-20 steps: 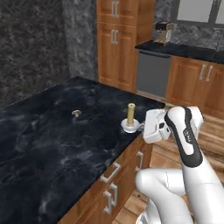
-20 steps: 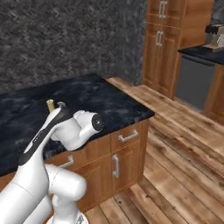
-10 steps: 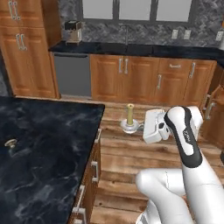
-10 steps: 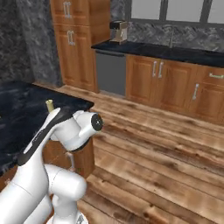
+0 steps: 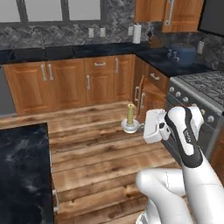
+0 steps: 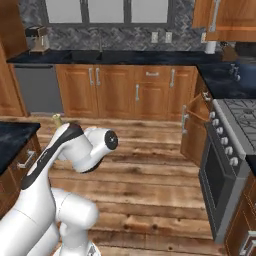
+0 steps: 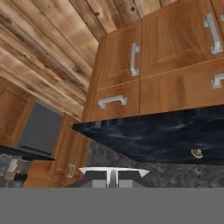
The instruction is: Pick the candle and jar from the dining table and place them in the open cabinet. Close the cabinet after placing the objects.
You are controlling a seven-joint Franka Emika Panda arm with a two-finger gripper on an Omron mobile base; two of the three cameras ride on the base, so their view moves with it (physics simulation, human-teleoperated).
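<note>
The candle [image 5: 130,114] stands upright, stick pointing straight up from its small white holder, carried in the air above the wooden floor [image 5: 96,144]. The end effector [image 5: 141,127] is clamped shut on the holder's side. Off to the left sits the black marble dining table [image 5: 22,170]. Beyond are the stove [image 5: 197,94] and a lower cabinet door [image 5: 141,92] ajar, open floor between.

The candle [image 5: 130,119] stands above the wooden floor [image 5: 96,148], left of the stove [image 5: 199,94]. The dining table [image 5: 22,170] lies further left of the stove; the wall cabinet [image 5: 168,15] hangs behind it.
</note>
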